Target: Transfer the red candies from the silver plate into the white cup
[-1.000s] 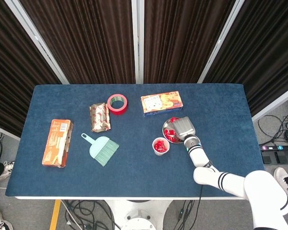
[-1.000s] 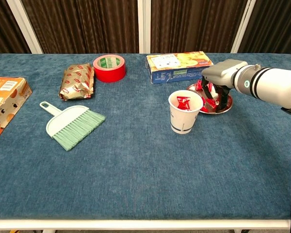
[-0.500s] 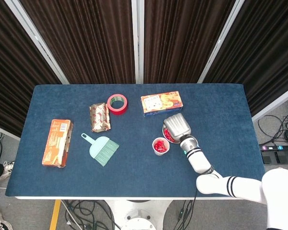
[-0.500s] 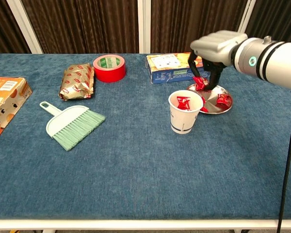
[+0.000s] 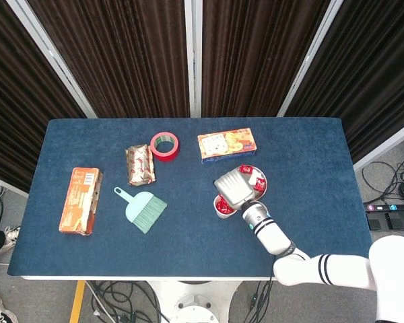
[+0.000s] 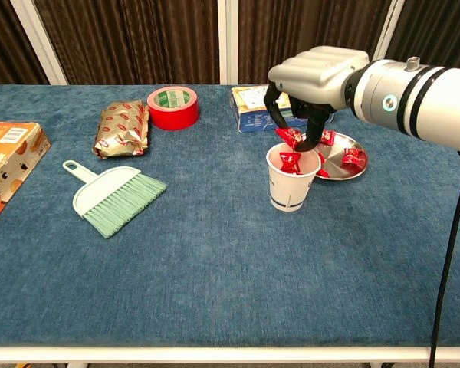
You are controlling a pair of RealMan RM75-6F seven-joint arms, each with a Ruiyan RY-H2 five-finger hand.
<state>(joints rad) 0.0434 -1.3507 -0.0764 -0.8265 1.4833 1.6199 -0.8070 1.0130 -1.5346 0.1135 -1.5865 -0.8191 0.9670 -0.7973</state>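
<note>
My right hand [image 6: 310,84] hangs over the white cup [image 6: 291,188], pinching a red candy [image 6: 289,137] just above the cup's rim. In the head view the right hand [image 5: 233,188] covers only an edge of the cup [image 5: 221,208]. Red candies [image 6: 290,162] lie inside the cup. The silver plate [image 6: 348,170] sits just right of the cup with red candies [image 6: 353,157] on it, and the plate [image 5: 261,183] shows partly in the head view. My left hand is not in either view.
A candy box [image 6: 253,103] lies behind the cup. A red tape roll [image 6: 173,107], a foil snack bag [image 6: 123,127], a teal dustpan brush [image 6: 116,195] and an orange box [image 6: 4,165] spread to the left.
My right hand has lifted a red candy off the silver plate and carried it left, from above the plate to above the white cup.
</note>
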